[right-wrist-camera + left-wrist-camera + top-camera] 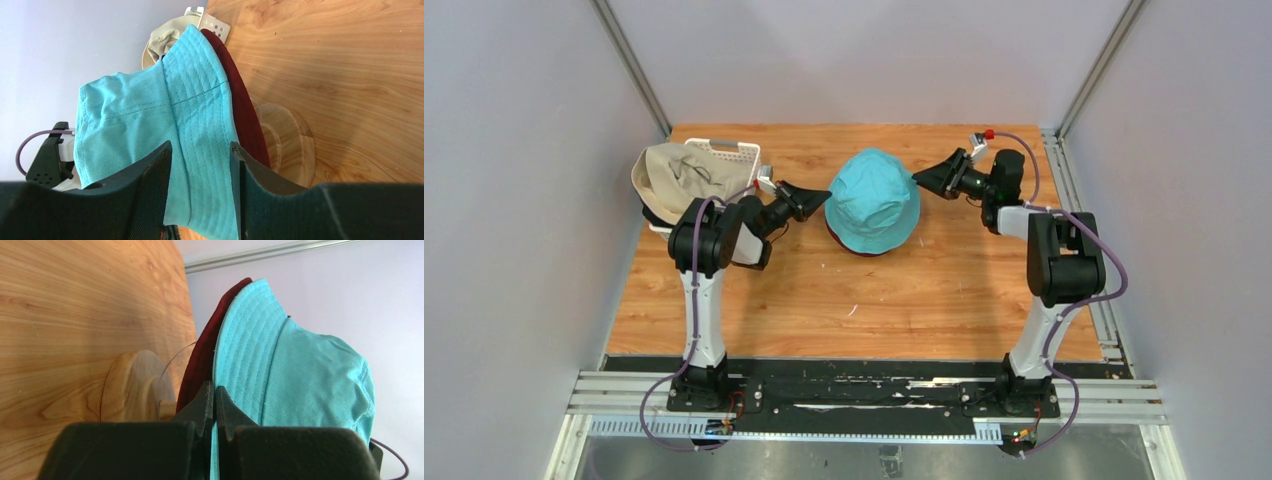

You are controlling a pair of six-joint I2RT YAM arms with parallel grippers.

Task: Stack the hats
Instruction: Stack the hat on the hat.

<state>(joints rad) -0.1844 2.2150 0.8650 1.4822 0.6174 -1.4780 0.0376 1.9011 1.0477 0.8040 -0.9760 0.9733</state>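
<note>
Nearby, a beige hat (674, 175) tops the basket (730, 150) left of the teal hat (873, 198).

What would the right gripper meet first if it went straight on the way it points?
The teal hat: its brim already sits between the right gripper's open fingers, and the crown likely follows.
</note>
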